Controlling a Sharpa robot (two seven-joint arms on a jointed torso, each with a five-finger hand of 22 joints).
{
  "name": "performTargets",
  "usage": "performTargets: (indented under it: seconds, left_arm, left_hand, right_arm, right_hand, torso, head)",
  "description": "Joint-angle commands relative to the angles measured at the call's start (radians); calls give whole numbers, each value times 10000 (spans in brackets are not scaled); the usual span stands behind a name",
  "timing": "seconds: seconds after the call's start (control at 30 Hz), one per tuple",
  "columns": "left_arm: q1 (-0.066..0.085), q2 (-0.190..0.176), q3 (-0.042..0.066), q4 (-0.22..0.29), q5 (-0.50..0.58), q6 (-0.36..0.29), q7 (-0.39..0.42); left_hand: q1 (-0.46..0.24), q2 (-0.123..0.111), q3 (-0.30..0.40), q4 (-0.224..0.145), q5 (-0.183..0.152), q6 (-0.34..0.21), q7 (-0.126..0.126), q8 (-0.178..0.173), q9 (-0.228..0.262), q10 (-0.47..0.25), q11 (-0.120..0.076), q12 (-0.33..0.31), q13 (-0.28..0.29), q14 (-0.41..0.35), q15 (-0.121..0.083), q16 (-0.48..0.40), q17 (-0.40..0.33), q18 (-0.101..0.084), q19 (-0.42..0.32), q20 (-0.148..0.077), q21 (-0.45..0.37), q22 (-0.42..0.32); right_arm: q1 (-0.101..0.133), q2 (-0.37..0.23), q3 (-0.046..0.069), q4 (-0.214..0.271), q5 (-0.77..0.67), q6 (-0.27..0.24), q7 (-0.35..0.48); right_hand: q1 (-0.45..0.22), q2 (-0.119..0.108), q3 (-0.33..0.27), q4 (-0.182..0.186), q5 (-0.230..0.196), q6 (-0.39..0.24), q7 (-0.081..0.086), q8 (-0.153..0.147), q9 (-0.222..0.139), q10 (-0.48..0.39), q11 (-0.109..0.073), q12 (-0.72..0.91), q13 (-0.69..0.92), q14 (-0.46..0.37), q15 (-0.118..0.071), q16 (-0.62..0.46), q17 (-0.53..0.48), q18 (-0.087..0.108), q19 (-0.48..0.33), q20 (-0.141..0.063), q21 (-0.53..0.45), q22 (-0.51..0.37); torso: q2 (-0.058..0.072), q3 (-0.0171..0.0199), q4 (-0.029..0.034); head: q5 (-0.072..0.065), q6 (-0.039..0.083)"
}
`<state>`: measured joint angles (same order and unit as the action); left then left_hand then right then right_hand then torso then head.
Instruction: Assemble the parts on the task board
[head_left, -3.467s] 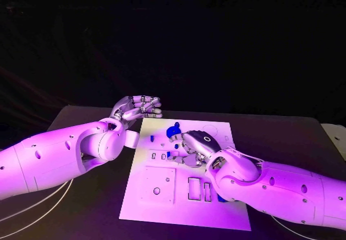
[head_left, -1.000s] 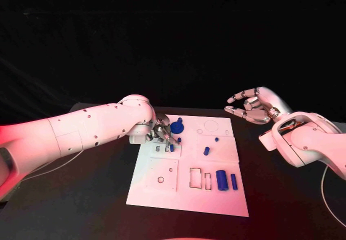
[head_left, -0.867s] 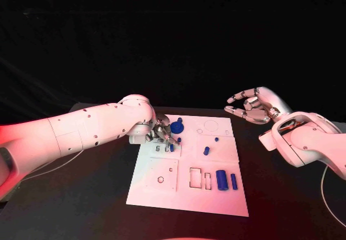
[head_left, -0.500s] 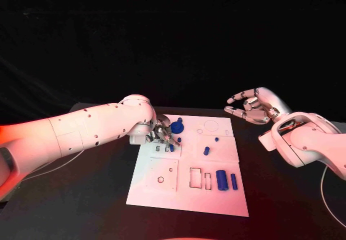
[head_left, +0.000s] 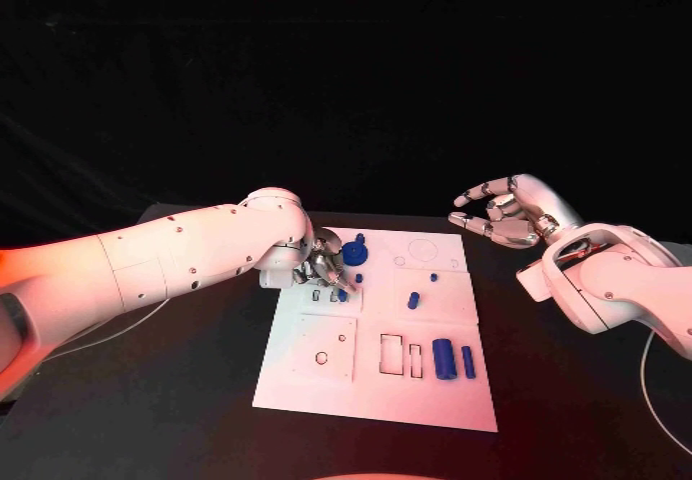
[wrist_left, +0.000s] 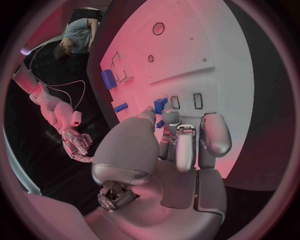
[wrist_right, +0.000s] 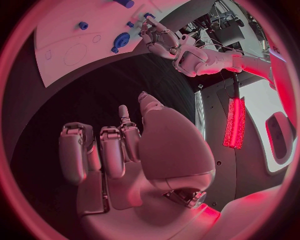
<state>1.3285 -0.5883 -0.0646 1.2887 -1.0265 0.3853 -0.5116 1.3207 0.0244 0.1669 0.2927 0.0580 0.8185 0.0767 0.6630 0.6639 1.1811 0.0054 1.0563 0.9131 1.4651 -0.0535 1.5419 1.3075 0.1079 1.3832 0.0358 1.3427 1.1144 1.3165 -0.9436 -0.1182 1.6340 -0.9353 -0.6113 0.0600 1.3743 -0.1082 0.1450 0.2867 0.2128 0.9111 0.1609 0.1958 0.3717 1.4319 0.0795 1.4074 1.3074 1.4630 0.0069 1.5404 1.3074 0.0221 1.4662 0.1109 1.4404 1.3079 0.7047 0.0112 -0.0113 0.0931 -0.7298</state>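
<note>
A: Since 3.5 s ago, right hand (head_left: 505, 213) has lifted off the board (head_left: 378, 380) to upper right, fingers apart, empty.
B: Left hand (head_left: 323, 264) pinches a blue part (wrist_left: 160, 105) at board's upper left

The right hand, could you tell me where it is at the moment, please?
In the head view the right hand hangs in the air beyond the far right corner of the task board, holding nothing, its fingers apart, well away from the left hand.

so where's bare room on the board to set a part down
Near edge of the board, below the square plate and the blue blocks, is bare. Far right corner by the circle outline is free too. Far left is crowded: left hand over blue parts.
</note>
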Motion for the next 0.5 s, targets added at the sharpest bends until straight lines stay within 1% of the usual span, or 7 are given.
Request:
performTargets:
  seconds: [0.03, 0.13, 0.2, 0.3, 0.37, 0.43, 0.5]
  left_arm:
    - [-3, 33, 0, 6, 172, 227, -2]
    - [-3, 33, 0, 7, 220, 235, -1]
    - [-3, 33, 0, 7, 291, 225, 0]
    - [-3, 27, 0, 7, 392, 195, 3]
    - [-3, 16, 0, 13, 437, 156, 7]
    - [-3, -13, 0, 31, 537, 64, 16]
    - [-3, -56, 0, 66, 666, -77, 32]
  left_hand:
    - [-79, -525, 1205, 7, 2, 20, -5, -108, 74, -39, -17, -45, -20, 944, -44, 57, 2319, -205, -84, 5, 58, 31]
    - [-281, -1070, 2572, -52, -1, 61, -7, -117, 196, -12, -26, -39, -26, 946, -54, 58, 2323, -207, -91, 10, 74, 65]
    - [-234, -1236, 3162, -125, -2, 57, -20, -105, 254, -11, -40, -48, -34, 946, -70, 56, 2323, -208, -90, 1, 81, 80]
    - [-330, -1724, 5020, -537, 15, 31, 28, 5, 487, 15, -33, -94, -80, 944, -64, 51, 2319, -207, -84, -27, 105, 131]
    - [-539, -1921, 5790, -927, 75, -26, 4, 97, 651, 43, -37, -96, -86, 944, -74, 48, 2317, -211, -89, -18, 110, 146]
    - [-701, -2055, 6401, -1394, 344, -94, -14, 212, 830, 86, -44, -88, -74, 951, -75, 61, 2335, -223, -72, -9, 136, 195]
    - [-953, -2185, 6723, -1704, 1159, -123, 4, 338, 998, 109, -25, -101, -85, 955, -65, 68, 2345, -234, -55, -5, 164, 242]
  right_arm:
    - [-11, 11, 0, -3, -96, 127, -5]
    - [-13, 12, 0, -3, -96, 125, -3]
    - [-15, 11, 0, -1, -96, 120, -1]
    - [-18, 11, 0, 0, -96, 107, 6]
    - [-19, 9, 0, 2, -96, 102, 8]
    - [-21, 5, 0, 3, -96, 96, 10]
    - [-22, 0, 0, 4, -96, 87, 11]
  right_hand:
    - [-94, -24, 42, 6, 27, -21, -37, 19, 17, -26, -58, -28, 1084, 803, -66, -51, 1419, 135, 301, -55, -56, 1613]
    - [-94, -24, 42, 6, 27, -21, -37, 19, 17, -26, -58, -28, 1084, 803, -66, -51, 1419, 135, 301, -55, -56, 1613]
    - [-94, -24, 42, 6, 27, -21, -37, 19, 17, -26, -58, -28, 1084, 803, -66, -51, 1419, 135, 301, -55, -56, 1613]
    - [-94, -24, 42, 6, 27, -21, -37, 19, 17, -26, -58, -28, 1084, 803, -66, -51, 1419, 135, 301, -55, -56, 1613]
    - [-95, -23, 45, 2, 40, -25, -39, 25, 19, -24, -60, -28, 1084, 800, -67, -55, 1408, 137, 299, -57, -62, 1609]
    - [-95, -23, 45, 2, 40, -25, -39, 25, 19, -24, -60, -28, 1084, 800, -67, -55, 1408, 137, 299, -57, -62, 1609]
    - [-95, -23, 45, 2, 40, -25, -39, 25, 19, -24, -60, -28, 1084, 800, -67, -55, 1408, 137, 299, -57, -62, 1609]
  torso:
    - [1, 5, -7]
    - [1, 6, -7]
    - [3, 6, -2]
    - [1, 8, 1]
    - [-1, 10, -1]
    - [2, 12, 1]
    - [2, 17, 5]
  head:
    - [-14, -16]
    - [-15, -20]
    - [-17, -26]
    - [-25, -23]
    - [-28, -21]
    - [-29, -18]
    - [-34, -4]
